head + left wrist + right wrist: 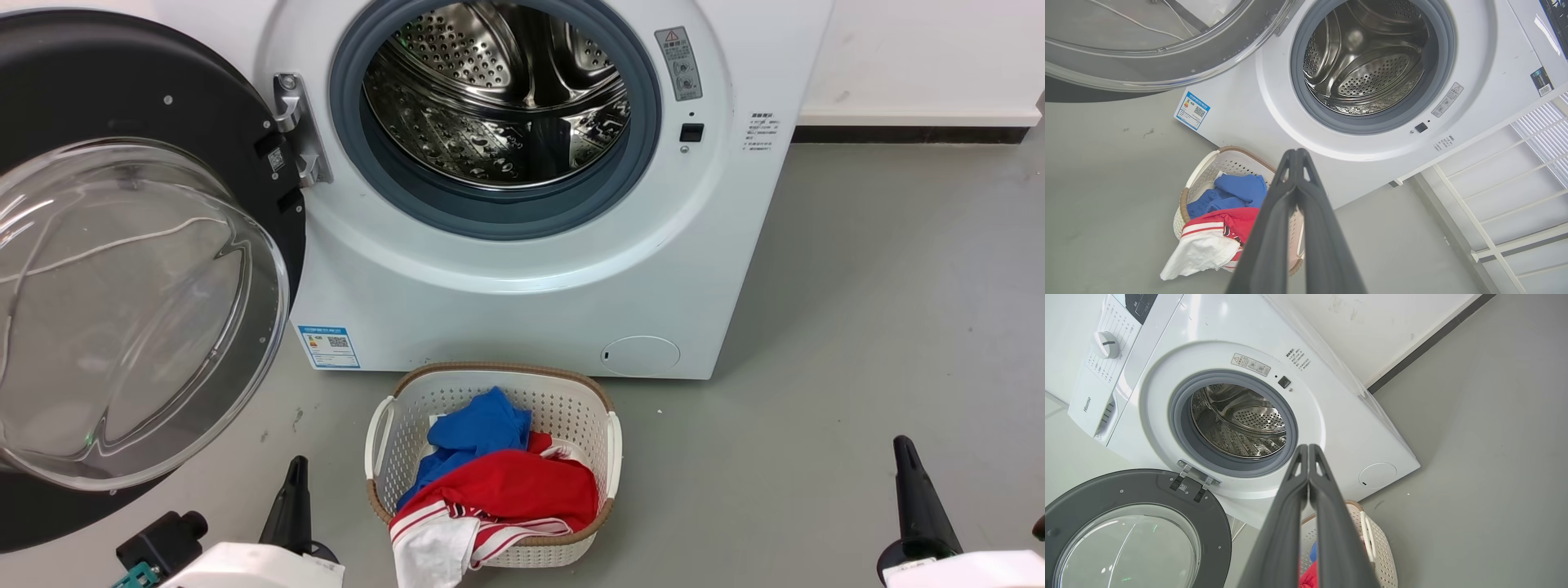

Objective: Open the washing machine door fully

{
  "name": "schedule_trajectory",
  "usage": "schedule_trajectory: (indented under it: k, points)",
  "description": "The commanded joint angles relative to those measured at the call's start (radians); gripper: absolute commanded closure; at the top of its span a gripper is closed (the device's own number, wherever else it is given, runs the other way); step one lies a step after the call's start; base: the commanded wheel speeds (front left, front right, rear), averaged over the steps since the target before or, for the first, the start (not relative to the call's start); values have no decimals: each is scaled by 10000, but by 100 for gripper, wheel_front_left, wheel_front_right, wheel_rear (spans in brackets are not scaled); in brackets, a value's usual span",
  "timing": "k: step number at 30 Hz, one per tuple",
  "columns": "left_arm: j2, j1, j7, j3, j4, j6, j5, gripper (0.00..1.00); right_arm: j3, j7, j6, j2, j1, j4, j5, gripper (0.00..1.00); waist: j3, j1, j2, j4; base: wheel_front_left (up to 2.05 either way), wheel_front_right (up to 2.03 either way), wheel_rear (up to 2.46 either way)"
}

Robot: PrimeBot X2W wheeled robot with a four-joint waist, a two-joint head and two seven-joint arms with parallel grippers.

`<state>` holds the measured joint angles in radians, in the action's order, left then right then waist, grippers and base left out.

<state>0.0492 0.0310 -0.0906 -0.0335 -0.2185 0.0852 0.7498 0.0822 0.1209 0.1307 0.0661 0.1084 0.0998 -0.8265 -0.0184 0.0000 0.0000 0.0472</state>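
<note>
You look done: the washing machine door [139, 286] stands swung wide left, while left gripper [1298, 154] and right gripper [1308, 450] sit pressed together, empty.

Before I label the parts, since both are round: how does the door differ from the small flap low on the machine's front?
The door is nearly machine-wide; the flap is small. The door is black with a bulging clear window; the flap is plain white and flush. The door stands swung open on its hinge; the flap is shut. Both are round parts of the machine.
</note>
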Motion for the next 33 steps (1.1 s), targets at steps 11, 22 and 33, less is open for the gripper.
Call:
schedule_trajectory:
  k: [11, 22, 33]
  points:
    - [14, -489, 391, -180, 31, 125, 1676, 100, -37, -388, 1, 117, -603, 191, -1605, 100, 28, 0, 0, -62, 0, 0, 0]
    - [15, -683, 716, -303, -24, 198, 3010, 100, -47, -707, 1, 125, -904, 431, -2874, 100, 56, 0, 0, -122, 0, 0, 0]
    - [16, -858, 1007, -417, -75, 254, 4219, 100, -43, -1005, 1, 121, -1206, 647, -4008, 100, 83, 0, 0, -183, 0, 0, 0]
